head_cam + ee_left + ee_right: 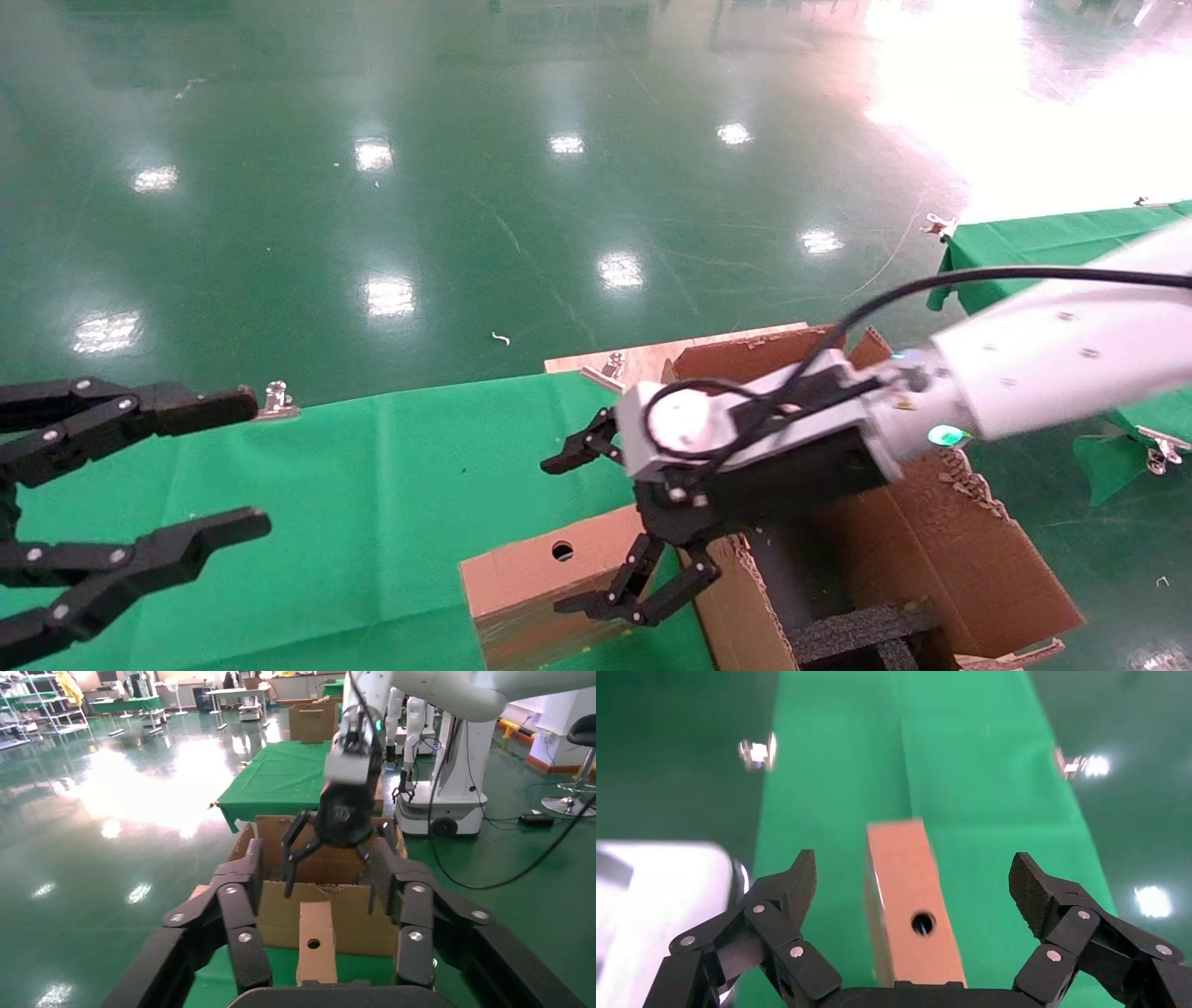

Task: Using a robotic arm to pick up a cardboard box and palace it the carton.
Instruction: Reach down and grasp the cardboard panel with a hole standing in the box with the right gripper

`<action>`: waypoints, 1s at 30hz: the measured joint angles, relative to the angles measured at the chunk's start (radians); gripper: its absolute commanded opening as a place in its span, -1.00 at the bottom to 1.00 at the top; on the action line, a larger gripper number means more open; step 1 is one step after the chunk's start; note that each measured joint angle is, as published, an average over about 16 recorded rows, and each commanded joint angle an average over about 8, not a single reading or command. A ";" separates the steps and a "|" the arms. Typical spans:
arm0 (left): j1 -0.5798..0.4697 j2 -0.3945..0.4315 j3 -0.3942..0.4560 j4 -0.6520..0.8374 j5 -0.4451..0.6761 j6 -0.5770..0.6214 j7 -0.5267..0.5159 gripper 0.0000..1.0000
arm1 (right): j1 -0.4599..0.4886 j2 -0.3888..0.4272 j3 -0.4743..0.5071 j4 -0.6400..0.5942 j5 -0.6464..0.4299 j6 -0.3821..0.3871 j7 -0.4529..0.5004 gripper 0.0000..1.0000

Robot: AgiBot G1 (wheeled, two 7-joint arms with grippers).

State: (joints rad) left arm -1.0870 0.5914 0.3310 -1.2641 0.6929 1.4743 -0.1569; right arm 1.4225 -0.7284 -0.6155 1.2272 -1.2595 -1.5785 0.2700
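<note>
Your right gripper (596,522) hangs wide open just above the cardboard box (540,582), straddling it for a grasp; the carton (941,550) waits beside it. Your left gripper (186,471) is closing, well apart.

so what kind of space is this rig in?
Looks like a robot lab or test hall: glossy green floor, several tables under clamped green cloth, another white robot base nearby, shelving at the back. The right gripper hangs open over the cardboard box.

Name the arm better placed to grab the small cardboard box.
Right: the right gripper hangs open directly over the cardboard box, fingers either side. The left gripper sits apart, across the green cloth.
</note>
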 measured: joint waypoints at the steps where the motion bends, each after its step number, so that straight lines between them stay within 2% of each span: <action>1: 0.000 0.000 0.000 0.000 0.000 0.000 0.000 -1.00 | 0.020 -0.011 -0.023 -0.004 -0.023 -0.001 0.001 1.00; 12: 0.000 0.000 0.000 0.000 0.000 0.000 0.000 -1.00 | 0.188 -0.114 -0.252 -0.045 -0.214 0.000 -0.002 1.00; 23: 0.000 0.000 0.000 0.000 0.000 0.000 0.000 -1.00 | 0.264 -0.198 -0.396 -0.080 -0.309 0.009 -0.033 1.00; 24: 0.000 0.000 0.000 0.000 0.000 0.000 0.000 -0.93 | 0.267 -0.204 -0.406 -0.084 -0.314 0.010 -0.037 1.00; 30: 0.000 0.000 0.000 0.000 0.000 0.000 0.000 0.56 | 0.282 -0.232 -0.451 -0.100 -0.340 0.014 -0.060 1.00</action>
State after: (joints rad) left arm -1.0871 0.5912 0.3314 -1.2640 0.6926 1.4740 -0.1566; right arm 1.7049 -0.9600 -1.0666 1.1277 -1.5995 -1.5644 0.2103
